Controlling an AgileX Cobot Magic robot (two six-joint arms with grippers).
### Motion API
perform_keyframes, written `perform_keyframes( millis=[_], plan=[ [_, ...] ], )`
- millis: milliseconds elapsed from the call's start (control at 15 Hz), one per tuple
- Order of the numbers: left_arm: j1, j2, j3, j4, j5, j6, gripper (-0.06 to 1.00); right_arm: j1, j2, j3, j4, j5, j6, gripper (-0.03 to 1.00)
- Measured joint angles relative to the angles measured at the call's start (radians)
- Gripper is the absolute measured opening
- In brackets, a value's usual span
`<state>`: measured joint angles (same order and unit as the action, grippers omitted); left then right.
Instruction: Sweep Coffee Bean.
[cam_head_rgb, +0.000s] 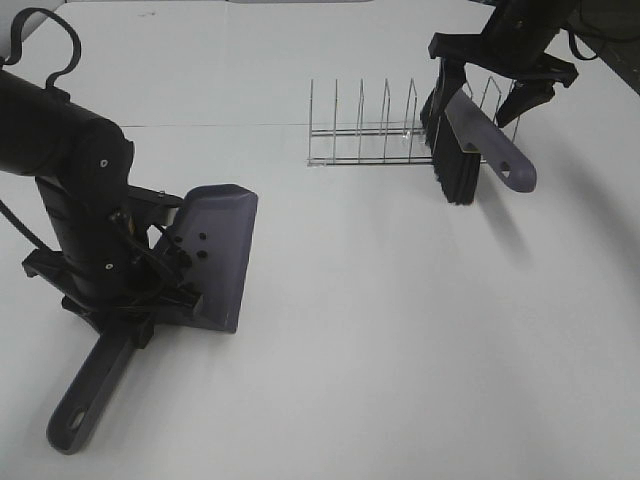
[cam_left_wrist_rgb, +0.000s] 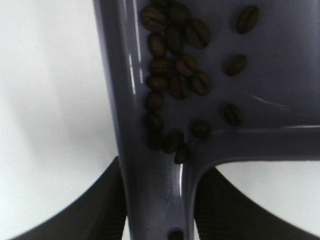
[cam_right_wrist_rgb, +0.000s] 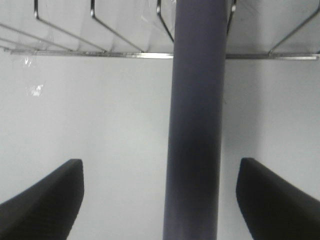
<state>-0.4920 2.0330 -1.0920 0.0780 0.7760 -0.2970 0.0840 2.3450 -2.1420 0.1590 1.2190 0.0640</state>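
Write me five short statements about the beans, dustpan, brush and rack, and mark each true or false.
1. The coffee beans lie inside the dustpan. True.
2. The left hand grips the dustpan by its handle. True.
3. The brush lies flat on the table. False: it is off the table, bristles hanging down.
4. The wire rack holds plates. False: its slots are empty.
5. The right hand's fingers press against the brush handle. False: they stand apart from it.

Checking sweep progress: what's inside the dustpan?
Coffee beans lie clustered in the dustpan near its handle joint; beans farther along the pan fall outside the wrist view.
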Motion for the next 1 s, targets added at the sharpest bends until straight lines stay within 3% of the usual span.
perform_keyframes(
  millis=[467,733,1000],
  plan=[
    [0.003,0.026,-0.07,-0.024,-0.091,0.01,0.33,0.0,-0.466,0.595,0.039,0.0,-0.045,0.68],
    [0.003,0.036,-0.107,-0.039,-0.102,0.01,0.34,0.0,-0.631,0.82,0.042,0.0,-0.071,0.68],
    [0.003,0.035,-0.107,-0.067,-0.091,0.019,0.73,0.0,-0.853,0.981,0.046,0.0,-0.072,0.68]
  ],
)
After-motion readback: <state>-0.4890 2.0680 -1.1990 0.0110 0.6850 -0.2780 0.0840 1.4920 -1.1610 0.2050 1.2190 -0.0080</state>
